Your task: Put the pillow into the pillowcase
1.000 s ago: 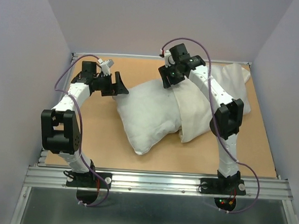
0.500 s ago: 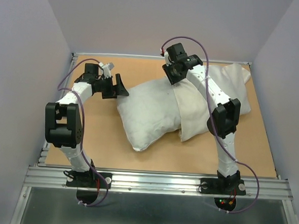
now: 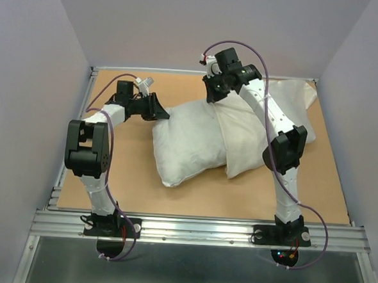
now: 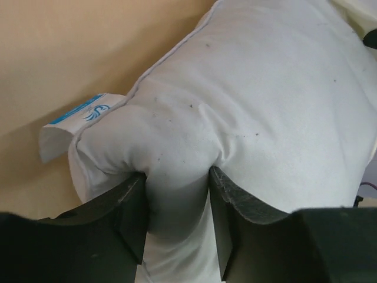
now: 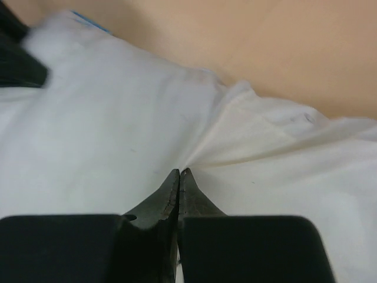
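Observation:
The greyish-white pillow (image 3: 185,144) lies at mid-table, its right end under the cream pillowcase (image 3: 248,142), which stretches toward the back right corner. My left gripper (image 3: 161,112) is at the pillow's far left corner. In the left wrist view, that gripper (image 4: 177,197) is shut on a bunch of the pillow (image 4: 247,100), which bulges between its fingers (image 4: 131,218). My right gripper (image 3: 211,96) is at the pillowcase's far left edge. In the right wrist view, this gripper (image 5: 179,173) is shut, pinching the pillowcase (image 5: 277,141) where it meets the pillow (image 5: 94,130).
A white and blue label (image 4: 79,118) sticks out of the pillow's corner. The tan tabletop (image 3: 123,176) is boxed in by pale walls at left, back and right. A metal rail (image 3: 196,228) runs along the near edge by the arm bases.
My left gripper moved right onto the pillow's corner and closed on it. My right gripper shut on the pillowcase's edge. The pillow shifted slightly.

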You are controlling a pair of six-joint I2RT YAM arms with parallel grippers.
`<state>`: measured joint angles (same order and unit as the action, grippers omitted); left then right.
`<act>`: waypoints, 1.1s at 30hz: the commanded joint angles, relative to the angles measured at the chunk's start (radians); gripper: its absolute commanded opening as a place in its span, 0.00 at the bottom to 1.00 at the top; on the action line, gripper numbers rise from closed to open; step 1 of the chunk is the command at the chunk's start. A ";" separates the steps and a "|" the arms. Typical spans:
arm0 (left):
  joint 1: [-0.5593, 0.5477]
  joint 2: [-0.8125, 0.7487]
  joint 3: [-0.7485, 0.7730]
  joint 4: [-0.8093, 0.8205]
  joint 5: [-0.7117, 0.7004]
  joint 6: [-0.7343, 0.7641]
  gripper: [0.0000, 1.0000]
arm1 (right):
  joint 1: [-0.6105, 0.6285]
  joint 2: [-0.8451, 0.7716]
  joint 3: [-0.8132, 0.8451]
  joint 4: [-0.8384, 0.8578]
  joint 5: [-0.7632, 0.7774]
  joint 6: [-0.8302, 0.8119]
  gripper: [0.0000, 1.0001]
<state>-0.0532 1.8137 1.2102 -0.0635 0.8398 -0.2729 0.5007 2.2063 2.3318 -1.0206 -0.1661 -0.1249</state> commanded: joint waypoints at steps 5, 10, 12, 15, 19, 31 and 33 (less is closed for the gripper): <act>-0.200 0.078 0.043 1.073 0.268 -0.801 0.00 | 0.122 0.023 0.285 0.299 -0.614 0.428 0.01; -0.194 0.127 0.101 1.543 0.162 -1.151 0.00 | 0.125 -0.063 0.264 0.508 -0.538 0.501 0.00; -0.180 0.107 0.194 1.530 0.147 -1.106 0.00 | 0.125 -0.109 0.248 0.572 -0.463 0.457 0.01; -0.162 0.073 0.363 1.415 0.139 -0.987 0.00 | 0.125 -0.140 0.254 0.643 -0.396 0.412 0.00; -0.151 -0.074 0.469 1.142 0.178 -0.516 0.00 | 0.127 -0.226 0.270 0.735 -0.302 0.341 0.01; -0.361 -0.360 0.128 -0.553 0.119 1.566 0.00 | 0.314 -0.905 -0.923 0.728 -0.196 -0.024 0.00; -0.395 -0.335 0.091 -0.549 0.110 1.548 0.00 | 0.315 -0.904 -0.967 0.726 -0.175 -0.056 0.01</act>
<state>-0.4145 1.3746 1.3991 -0.2665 1.0378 0.8406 0.7925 1.2907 1.4517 -0.3641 -0.3565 -0.0673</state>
